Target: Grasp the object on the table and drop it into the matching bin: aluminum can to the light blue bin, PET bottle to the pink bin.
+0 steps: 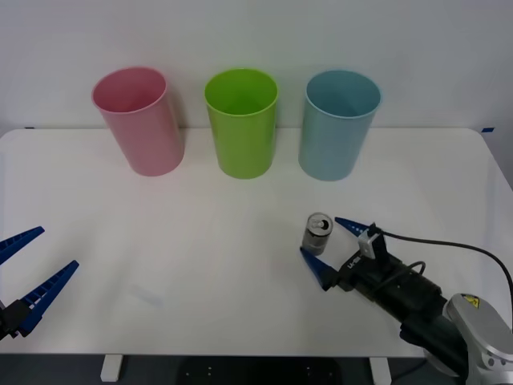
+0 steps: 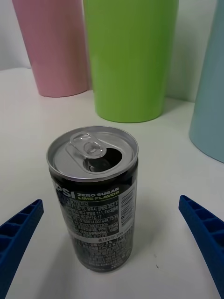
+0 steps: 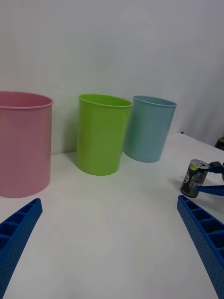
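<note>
A: Where does the aluminum can (image 1: 318, 233) sit relative to the right gripper (image 1: 337, 245)?

B: Right between its jaws — they are spread wide, one blue finger on each side, and neither touches the can. In the right wrist view the can (image 2: 93, 196) stands centred in the gap, a little ahead of the fingertips (image 2: 21, 224).

A: And its long axis?

B: Upright on the worktop (image 1: 200, 265), pull-tab end up, so the fingers would close across its round side. I'd judge the jaws need only a short push forward before squeezing, to get more of the can's wall between them.

A: The other arm?

B: The left gripper (image 1: 32, 277) hangs at the near left edge of the worktop, jaws also spread and holding nothing, well apart from the can — the right arm is plainly the nearer one.

A: Then where?

B: The light blue bin (image 1: 340, 124) stands beyond and to the right of the right jaws, past the can; the pink bin (image 1: 138, 120) is far off to their left.
</note>
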